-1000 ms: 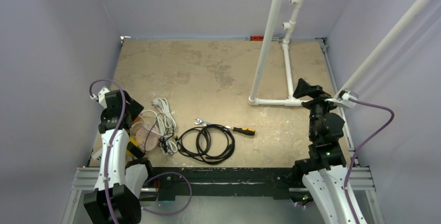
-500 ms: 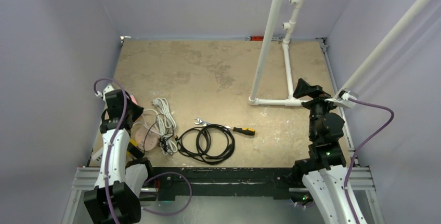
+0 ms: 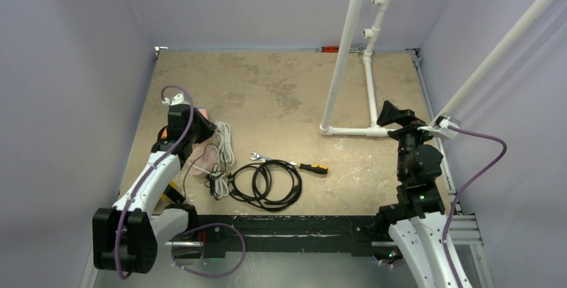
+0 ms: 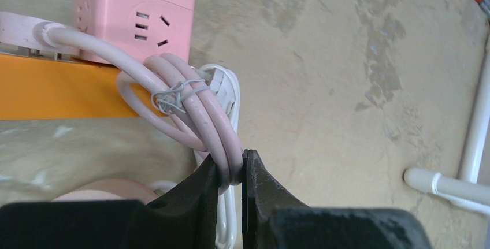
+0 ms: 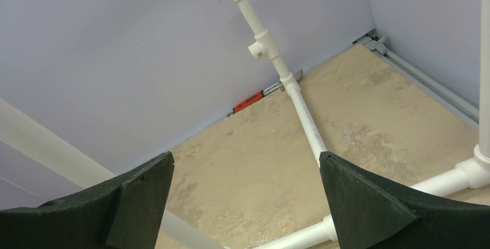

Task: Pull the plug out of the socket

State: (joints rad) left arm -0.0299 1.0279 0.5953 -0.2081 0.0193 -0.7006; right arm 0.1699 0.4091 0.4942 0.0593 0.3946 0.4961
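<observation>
1. While the left fingers (image 4: 263, 197) clamp the pink cord (image 4: 190, 110), they should grip the plug itself.
2. Socket (image 4: 136, 21) sits just beyond, left on the bench (image 4: 323, 87); plug clearly visible beside it.
3. Right fingers (image 5: 358, 203) stand apart, empty.

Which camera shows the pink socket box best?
The left wrist view: the pink socket box sits close at the top left, with its pin holes clear to see. The top view shows only a tiny pink corner of it. The right wrist view misses it.
</observation>
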